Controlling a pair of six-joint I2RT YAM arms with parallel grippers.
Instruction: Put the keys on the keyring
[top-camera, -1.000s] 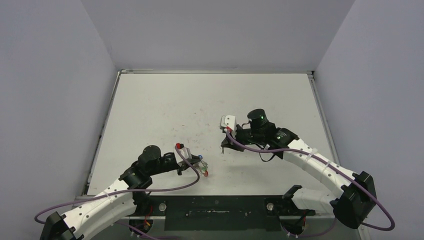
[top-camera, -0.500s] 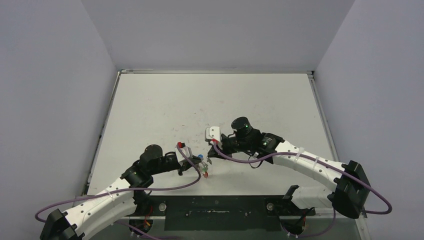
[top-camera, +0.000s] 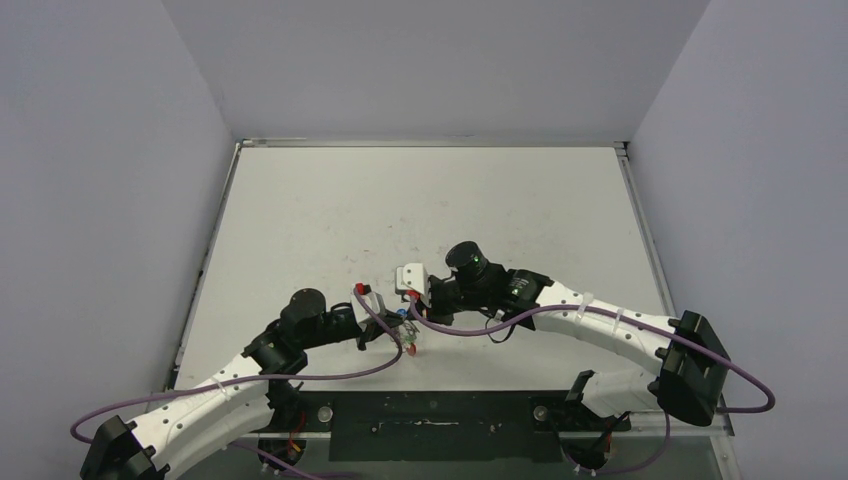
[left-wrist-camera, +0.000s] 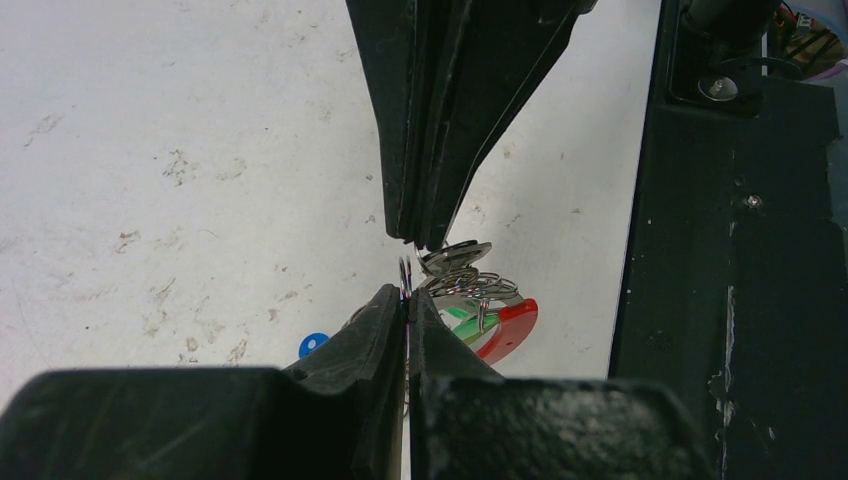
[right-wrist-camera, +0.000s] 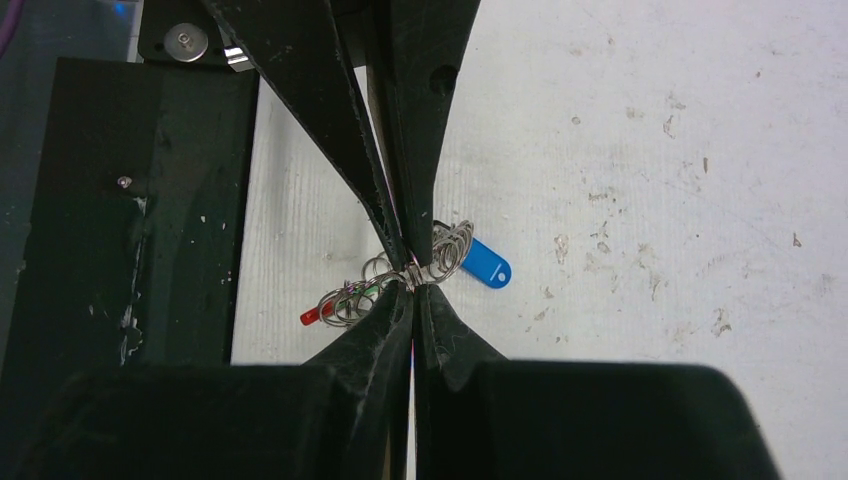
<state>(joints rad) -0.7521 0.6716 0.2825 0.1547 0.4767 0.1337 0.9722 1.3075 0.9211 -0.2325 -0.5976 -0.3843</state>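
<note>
The keyring (left-wrist-camera: 468, 281) is a tangle of silvery coils with a red section (left-wrist-camera: 512, 326), hanging just above the table. My left gripper (left-wrist-camera: 407, 293) is shut on one thin loop of it, seen edge-on between its tips. My right gripper (right-wrist-camera: 412, 289) is shut too, and its tips touch the coils (right-wrist-camera: 447, 249) straight opposite the left fingers (right-wrist-camera: 400, 150). Whether it pinches anything thin cannot be told. A blue key head (right-wrist-camera: 486, 263) lies against the coils, and a green one (left-wrist-camera: 462, 318) shows among them. From above, both grippers meet at the near middle (top-camera: 405, 322).
The black base plate (top-camera: 430, 425) runs along the table's near edge, close to the keyring (left-wrist-camera: 730, 250). Purple cables (top-camera: 330, 378) loop from both wrists. Grey walls enclose the stained white table (top-camera: 420, 200) on three sides.
My right arm has swung left and nearer, bringing its shut gripper tip to tip with the left one at the keyring. The left arm has stayed put.
</note>
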